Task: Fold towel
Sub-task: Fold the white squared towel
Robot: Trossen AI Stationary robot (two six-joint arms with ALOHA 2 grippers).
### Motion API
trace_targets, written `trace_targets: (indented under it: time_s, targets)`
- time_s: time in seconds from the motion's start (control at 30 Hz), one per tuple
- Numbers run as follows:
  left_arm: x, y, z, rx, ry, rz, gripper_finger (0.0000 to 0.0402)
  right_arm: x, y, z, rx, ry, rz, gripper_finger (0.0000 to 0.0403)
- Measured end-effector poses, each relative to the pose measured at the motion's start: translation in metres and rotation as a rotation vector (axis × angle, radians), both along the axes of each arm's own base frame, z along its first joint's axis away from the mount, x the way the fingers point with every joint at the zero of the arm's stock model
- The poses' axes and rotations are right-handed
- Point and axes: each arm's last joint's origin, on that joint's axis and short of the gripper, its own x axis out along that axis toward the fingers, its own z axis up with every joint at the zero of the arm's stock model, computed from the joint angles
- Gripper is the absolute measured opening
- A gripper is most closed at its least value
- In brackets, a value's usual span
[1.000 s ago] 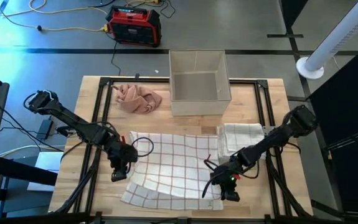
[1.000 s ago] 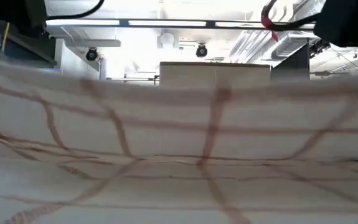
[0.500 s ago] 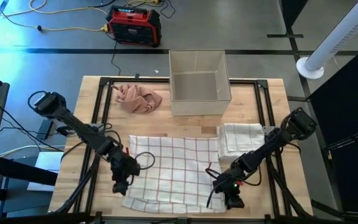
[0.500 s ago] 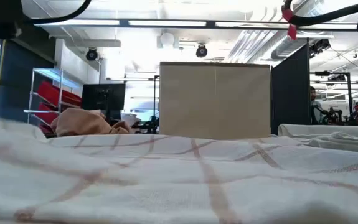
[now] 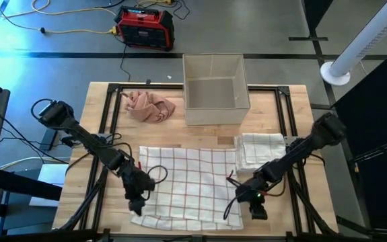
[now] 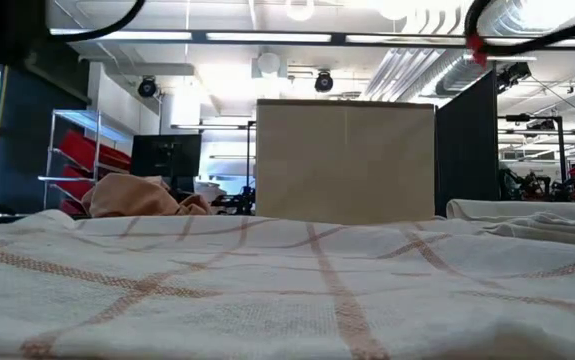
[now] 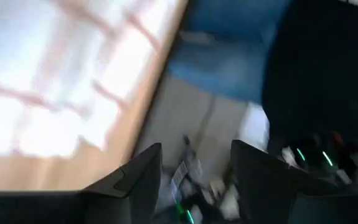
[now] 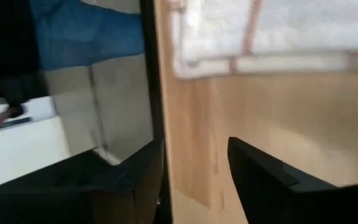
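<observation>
A: Status? The checked towel (image 5: 188, 183) is laid flat on the near half of the table (image 5: 99, 107); one fold looks done.

B: Left gripper (image 5: 136, 204) and right gripper (image 5: 255, 209) are seen at its near corners, jaws apart, nothing held. Further folds are judged left.

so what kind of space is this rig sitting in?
Looks like a robotics lab or workshop, not a home. The low view shows exposed ceiling ducting, a red parts rack and a monitor behind the wooden table; the high view shows a red power unit on the floor.
</observation>
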Motion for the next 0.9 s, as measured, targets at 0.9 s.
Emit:
trace_targets:
  time_s: [0.9]
  targets:
    - [-0.001,0.145,0.019,0.869,-0.142,0.029,0.0130,0.025,-0.170,0.034,-0.686,-0.326,-0.279,0.0186]
